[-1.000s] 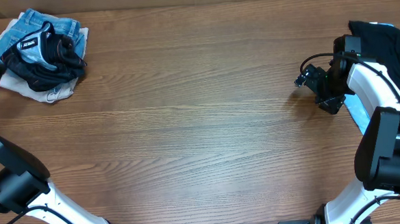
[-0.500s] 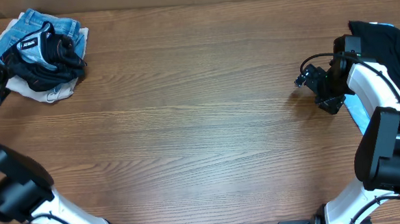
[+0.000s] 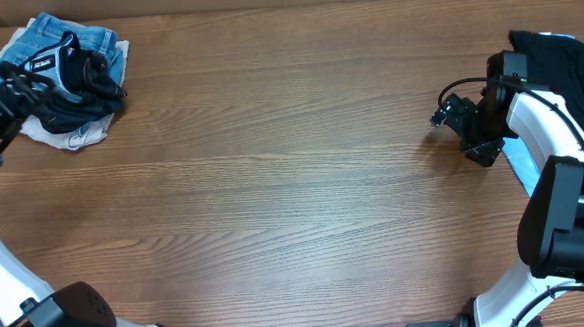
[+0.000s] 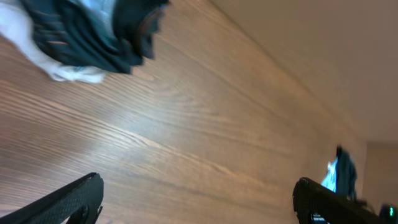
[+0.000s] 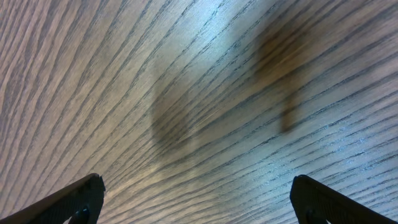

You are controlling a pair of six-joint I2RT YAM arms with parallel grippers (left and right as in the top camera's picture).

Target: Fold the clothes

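The clothes, a black jersey (image 3: 67,80) with a patch of white lettering, lie bunched on a pile at the table's far left corner. In the left wrist view the jersey (image 4: 93,34) shows blurred at the top left. My left gripper (image 3: 6,96) hovers at the pile's left side, open, with nothing between its fingers (image 4: 71,200). Only bare wood lies under the left gripper (image 4: 202,205). My right gripper (image 3: 462,130) hangs open over bare table at the right. In its own view, the right gripper (image 5: 199,202) frames only wood grain.
Under the jersey lie blue denim jeans (image 3: 60,33) and a white cloth (image 3: 55,136). A plain black garment (image 3: 557,59) lies at the far right edge over a light blue object (image 3: 518,167). The wooden table (image 3: 273,184) spans the view.
The left gripper has opened wide and shifted up and right toward the pile. The right arm has not moved.
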